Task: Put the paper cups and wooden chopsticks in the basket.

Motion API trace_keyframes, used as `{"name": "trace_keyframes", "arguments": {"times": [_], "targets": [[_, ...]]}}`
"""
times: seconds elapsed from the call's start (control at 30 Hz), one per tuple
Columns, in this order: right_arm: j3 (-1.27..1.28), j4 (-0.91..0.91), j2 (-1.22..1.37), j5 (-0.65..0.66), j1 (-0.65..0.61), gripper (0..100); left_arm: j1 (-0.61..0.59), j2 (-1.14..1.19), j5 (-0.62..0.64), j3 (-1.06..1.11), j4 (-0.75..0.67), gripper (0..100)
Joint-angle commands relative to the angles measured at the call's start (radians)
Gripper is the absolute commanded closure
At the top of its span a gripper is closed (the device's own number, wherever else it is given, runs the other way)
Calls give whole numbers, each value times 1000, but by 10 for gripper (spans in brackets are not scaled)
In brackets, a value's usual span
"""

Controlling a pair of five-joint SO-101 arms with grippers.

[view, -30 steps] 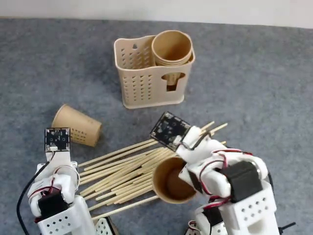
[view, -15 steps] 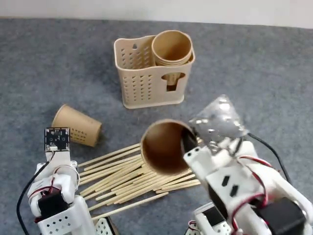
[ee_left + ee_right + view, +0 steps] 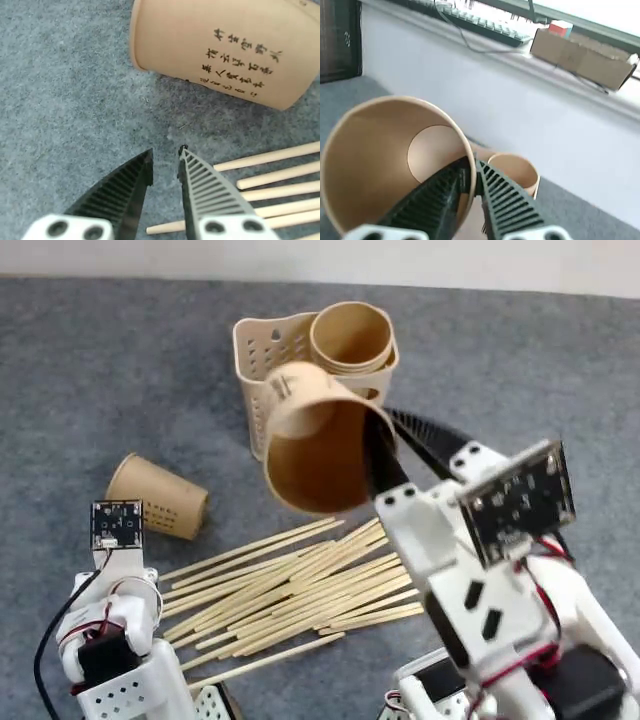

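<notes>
Paper cup (image 3: 320, 445) has risen off the chopsticks (image 3: 290, 590), now tilted before the basket (image 3: 256, 358), right hand (image 3: 472, 170) clamped on its rim; left hand (image 3: 165, 152) hangs slightly apart above the counter (image 3: 60, 90).

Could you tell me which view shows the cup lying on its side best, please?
The high view: the whole fallen cup shows, rim to base. The left wrist view crops it to its printed side.

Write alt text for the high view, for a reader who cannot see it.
The right gripper holds a paper cup by its rim, raised and tilted, in front of the basket, which already holds stacked cups. A pile of wooden chopsticks and another cup on its side lie on the grey table.
</notes>
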Motion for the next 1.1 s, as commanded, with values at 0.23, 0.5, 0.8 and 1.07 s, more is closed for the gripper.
{"name": "trace_keyframes", "arguments": {"times": [0.23,0.5,0.8,1.07], "targets": [[-16,-255,280,-11,108,993,-8,-15,-5,-10,-12,897],[-19,-414,467,-11,205,993,-7,-15,-5,-8,-11,897],[-18,-456,579,-11,289,993,-7,-15,-5,-8,-9,897],[-19,-441,584,-6,288,966,-5,-15,-5,-8,-9,897]]}}
